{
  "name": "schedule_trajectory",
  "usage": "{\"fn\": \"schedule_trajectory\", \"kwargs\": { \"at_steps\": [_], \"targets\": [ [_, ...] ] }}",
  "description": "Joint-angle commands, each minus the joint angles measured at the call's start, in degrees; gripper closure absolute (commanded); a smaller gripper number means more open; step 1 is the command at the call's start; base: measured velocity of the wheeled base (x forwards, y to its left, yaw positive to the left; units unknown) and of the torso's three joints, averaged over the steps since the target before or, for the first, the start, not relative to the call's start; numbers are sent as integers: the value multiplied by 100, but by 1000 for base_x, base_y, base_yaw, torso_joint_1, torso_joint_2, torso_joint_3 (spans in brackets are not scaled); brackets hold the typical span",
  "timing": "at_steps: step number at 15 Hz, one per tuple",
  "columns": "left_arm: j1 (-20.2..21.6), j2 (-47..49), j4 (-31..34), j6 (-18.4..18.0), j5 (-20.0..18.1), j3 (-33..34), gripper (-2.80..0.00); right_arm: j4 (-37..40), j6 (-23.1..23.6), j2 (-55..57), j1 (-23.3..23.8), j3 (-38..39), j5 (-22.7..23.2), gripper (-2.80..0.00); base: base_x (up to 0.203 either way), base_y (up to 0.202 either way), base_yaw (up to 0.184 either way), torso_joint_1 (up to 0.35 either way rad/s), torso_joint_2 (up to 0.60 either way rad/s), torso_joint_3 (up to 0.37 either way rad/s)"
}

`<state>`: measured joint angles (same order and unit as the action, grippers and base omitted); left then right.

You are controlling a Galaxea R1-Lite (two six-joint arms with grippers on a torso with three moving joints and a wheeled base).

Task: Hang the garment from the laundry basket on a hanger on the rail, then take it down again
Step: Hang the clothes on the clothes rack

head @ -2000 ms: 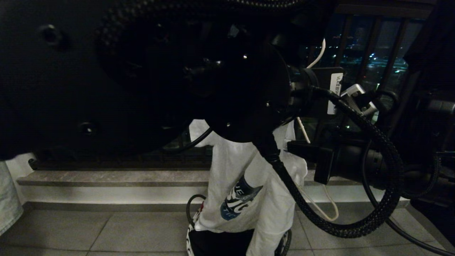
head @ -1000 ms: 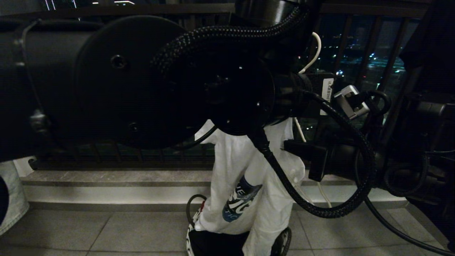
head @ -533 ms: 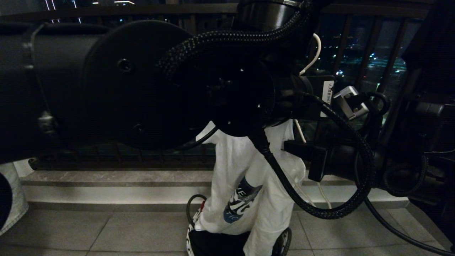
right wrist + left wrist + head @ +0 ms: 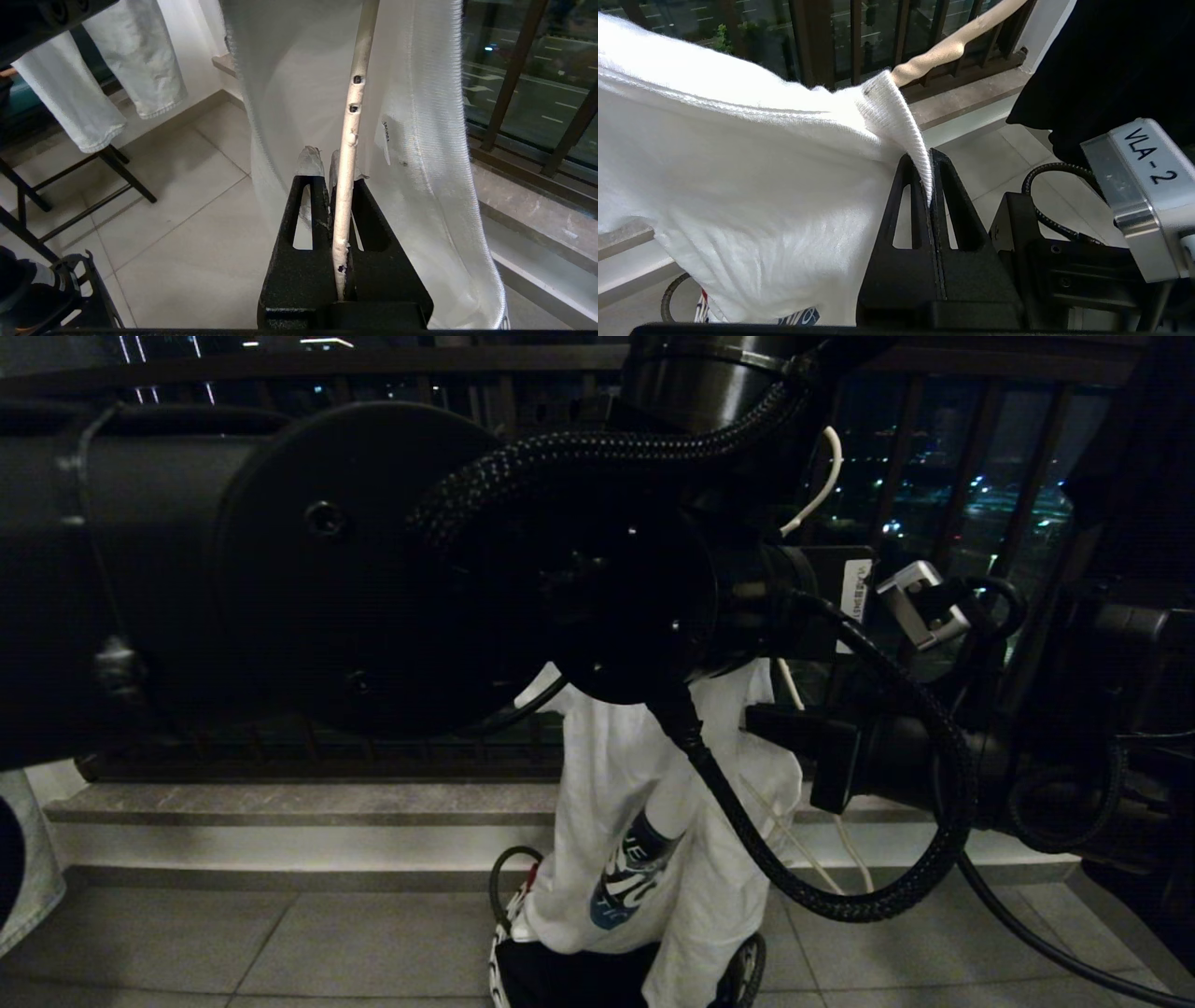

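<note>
Left gripper: we see its jaws clenched on the ribbed collar of the garment, the cloth stretching away from the fingertips.
Right gripper: our other jaws are clamped on the thin white hanger, whose arm runs up inside the shirt's cloth.
Garment: it hangs in the air between both arms, its blue chest graphic visible in the head view, its lower end dropping into the laundry basket on the tiled floor.
Background: dark balcony railing behind.
</note>
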<state>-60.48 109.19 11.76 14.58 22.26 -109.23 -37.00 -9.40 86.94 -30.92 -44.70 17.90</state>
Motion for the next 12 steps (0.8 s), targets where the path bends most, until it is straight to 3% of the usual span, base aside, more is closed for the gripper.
{"fn": "schedule_trajectory", "kwargs": {
  "at_steps": [1,2,8,12],
  "targets": [
    [1,-20,10,1,15,24,0,-27,-5,-19,-2,-3,12,0,0,0,0,0,0,0],
    [1,-20,10,1,24,24,-280,-27,-1,-19,-2,-3,12,0,0,0,0,0,0,0],
    [1,-237,36,9,24,308,-280,-27,-9,-28,7,-12,3,0,0,0,0,0,0,0],
    [23,-783,27,8,32,1066,-280,-27,-15,-75,7,-12,3,0,0,0,0,0,0,0]
  ]
}}
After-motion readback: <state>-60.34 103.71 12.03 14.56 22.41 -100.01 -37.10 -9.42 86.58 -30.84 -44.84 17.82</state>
